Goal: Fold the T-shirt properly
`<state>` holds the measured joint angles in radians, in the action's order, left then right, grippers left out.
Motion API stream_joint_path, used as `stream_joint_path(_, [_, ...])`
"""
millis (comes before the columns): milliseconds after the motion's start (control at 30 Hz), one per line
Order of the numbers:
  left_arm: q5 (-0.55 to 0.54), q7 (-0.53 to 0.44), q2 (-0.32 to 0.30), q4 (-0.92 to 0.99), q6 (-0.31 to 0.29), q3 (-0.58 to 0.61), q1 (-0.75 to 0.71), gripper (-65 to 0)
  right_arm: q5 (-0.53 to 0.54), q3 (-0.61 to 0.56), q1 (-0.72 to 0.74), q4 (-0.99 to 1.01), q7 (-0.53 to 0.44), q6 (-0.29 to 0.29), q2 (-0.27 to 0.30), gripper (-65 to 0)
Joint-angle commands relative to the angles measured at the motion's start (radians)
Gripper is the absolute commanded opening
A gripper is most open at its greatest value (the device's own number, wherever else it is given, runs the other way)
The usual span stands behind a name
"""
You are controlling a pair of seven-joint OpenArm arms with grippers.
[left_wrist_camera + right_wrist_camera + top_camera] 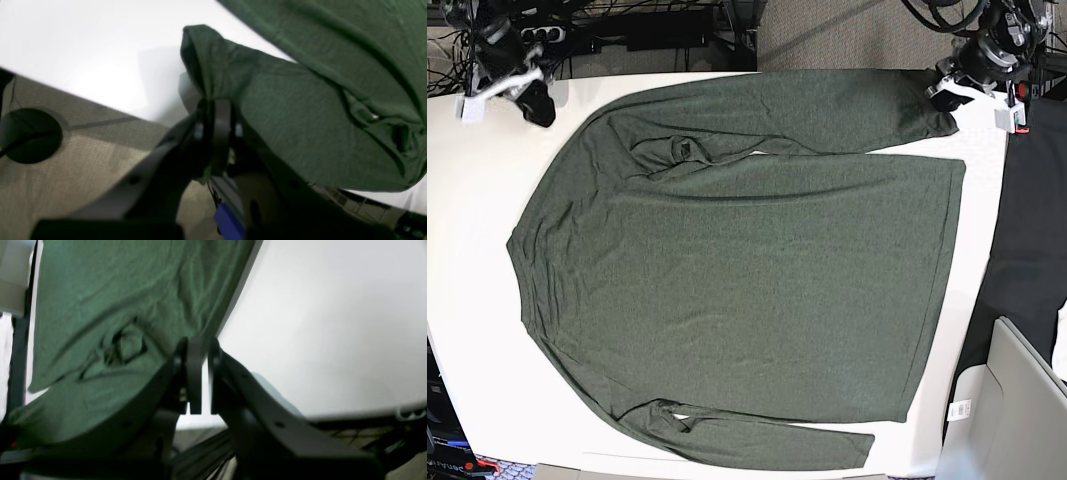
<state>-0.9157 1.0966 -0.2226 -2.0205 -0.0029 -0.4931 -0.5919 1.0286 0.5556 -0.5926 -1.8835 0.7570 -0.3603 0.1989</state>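
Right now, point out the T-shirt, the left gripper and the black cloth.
T-shirt (737,270), base view, middle of the body.
Left gripper (217,110), left wrist view, fingertips pinching a sleeve fold.
Black cloth (1027,240), base view, its middle.

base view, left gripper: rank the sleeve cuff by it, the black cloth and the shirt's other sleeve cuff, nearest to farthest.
Measured from the left gripper, at the top right of the base view:
1. Upper sleeve cuff of the T-shirt: right at the gripper, which is shut on it.
2. Black cloth: down the table's right edge.
3. Lower sleeve cuff: bottom edge, far side of the shirt.
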Motion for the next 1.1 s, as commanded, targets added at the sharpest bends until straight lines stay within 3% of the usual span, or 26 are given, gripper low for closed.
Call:
stream_joint_path(0, [-0.012,-0.006,-0.011,-0.018,-0.003,-0.003,-0.004,-65.0,0.006,-0.004,0.003,-0.015,-0.021,0.002,0.009,-56.6])
stream_joint_path(167, [-0.012,-0.005,-0.011,-0.015,-0.003,-0.003,-0.004,-65.0,-0.009,-0.035,0.033,-0.015,-0.021,0.178,0.004,-38.7])
stream_joint_path(533, [-0.012,0.000,-0.008,-0.015,-0.003,-0.002,-0.004,-65.0,-0.020,-0.091,0.107,0.051,-0.021,0.203,-0.059,-39.6])
stream_joint_path(767, [-0.012,0.000,-0.008,-0.015,-0.003,-0.002,-0.004,-65.0,-0.061,-0.125,0.128,0.061,-0.021,0.321,-0.095,-39.6])
stream_joint_path(1067, [-0.012,-0.005,-0.008,-0.015,-0.003,-0.006,-0.007,-65.0,-0.063,-0.136,0.162,0.120,-0.021,0.364,-0.125,-40.8])
